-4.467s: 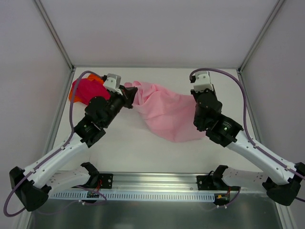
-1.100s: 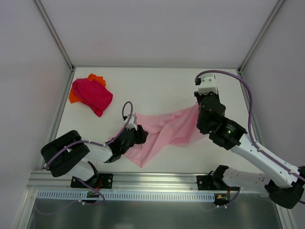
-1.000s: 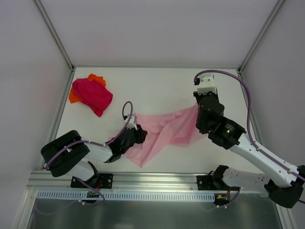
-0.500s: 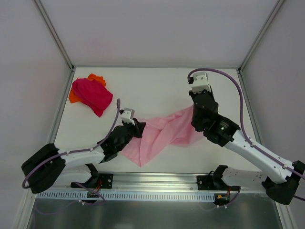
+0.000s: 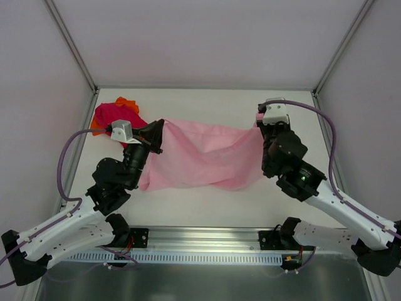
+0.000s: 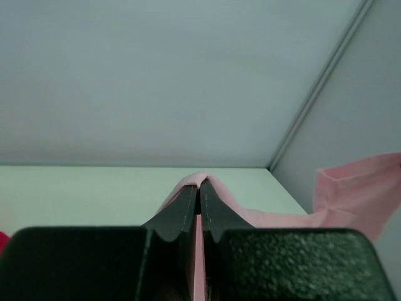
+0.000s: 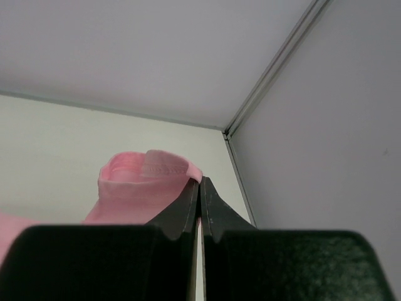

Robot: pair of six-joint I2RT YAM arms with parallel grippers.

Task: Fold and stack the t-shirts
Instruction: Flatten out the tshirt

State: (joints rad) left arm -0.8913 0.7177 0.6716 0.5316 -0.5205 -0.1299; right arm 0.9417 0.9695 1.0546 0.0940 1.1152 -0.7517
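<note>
Tension is the point, I reckon. The light pink t-shirt (image 5: 200, 153) hangs stretched between both arms, probably to open it out flat for folding, its lower half sagging toward the surface (image 5: 207, 106). The left jaws are pinched tight on one corner just beside the magenta t-shirt (image 5: 109, 115), which sits on the orange t-shirt (image 5: 125, 101). The right jaws are clamped on the other corner, well apart from the magenta one. Half a second back it was bunched up, with the left jaws farther from the magenta tee.

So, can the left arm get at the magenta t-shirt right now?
Probably not yet: the left gripper is shut on the light pink t-shirt, though the magenta t-shirt lies just beside it.
</note>
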